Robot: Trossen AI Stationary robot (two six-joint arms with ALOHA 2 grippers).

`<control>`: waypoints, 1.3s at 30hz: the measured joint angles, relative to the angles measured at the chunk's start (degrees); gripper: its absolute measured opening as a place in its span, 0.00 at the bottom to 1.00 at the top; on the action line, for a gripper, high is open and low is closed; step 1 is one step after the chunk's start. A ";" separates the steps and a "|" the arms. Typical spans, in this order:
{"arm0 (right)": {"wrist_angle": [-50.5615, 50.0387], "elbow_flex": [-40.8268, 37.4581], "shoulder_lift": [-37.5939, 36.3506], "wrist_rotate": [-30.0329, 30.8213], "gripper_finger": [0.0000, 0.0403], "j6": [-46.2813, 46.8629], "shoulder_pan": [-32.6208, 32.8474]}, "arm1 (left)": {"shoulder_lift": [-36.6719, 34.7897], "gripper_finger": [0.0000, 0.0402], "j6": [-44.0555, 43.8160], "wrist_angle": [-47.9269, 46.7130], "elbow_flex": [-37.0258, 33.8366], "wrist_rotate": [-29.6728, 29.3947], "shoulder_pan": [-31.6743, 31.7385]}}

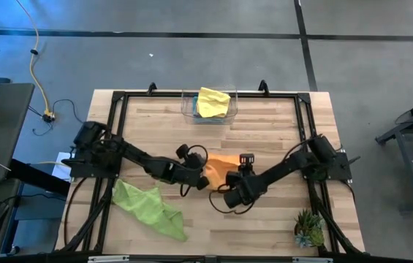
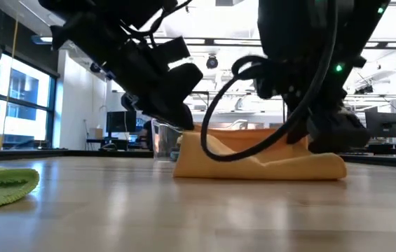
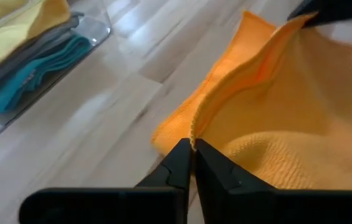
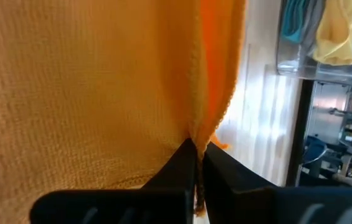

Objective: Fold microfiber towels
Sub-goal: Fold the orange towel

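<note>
While both arms meet over the middle of the table (image 1: 264,139), the orange towel (image 1: 223,166) lies there in a low, partly doubled heap, and each gripper has its jaws clenched on an edge of it. The left gripper (image 3: 193,149) pinches a folded corner at the far side of the cloth; the right gripper (image 4: 195,149) pinches a hem where two layers hang together.

The step in hand looks like carrying one edge over to meet the other. To do it well, both grips should travel together and level — if one leads, the cloth will skew and the edges will not match. Keep the cloth low enough that the free half stays flat on the wood as an anchor, and set the held hem down square on the opposite hem before letting go. The pinches are thin, right at the edge, so a quick pull could slip the hem out.

The lime green towel (image 1: 150,208) lies crumpled near the left arm's side, apart from the work. A small green spiky plant (image 1: 309,228) stands at the right front corner, also clear. Farther back, the clear plastic bin (image 1: 189,109) holds the yellow towel (image 1: 213,102) on top, with the grey towel (image 3: 14,62) and the teal towel (image 3: 32,78) beneath — well apart, not in the way. The nearest hindrance is the arms themselves, close together over the cloth.
</note>
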 joint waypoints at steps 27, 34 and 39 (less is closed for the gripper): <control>32.32 -20.62 -26.48 -12.85 0.04 7.97 0.55 | -4.90 0.19 12.12 0.70 -9.68 20.97 2.85; 61.49 -39.07 -30.91 -14.91 0.01 15.25 -1.76 | -3.80 0.01 13.51 20.90 -16.28 32.95 2.75; 62.13 -43.06 -30.10 -17.43 0.01 16.84 -6.08 | -2.79 0.03 14.67 23.79 -16.27 32.95 2.33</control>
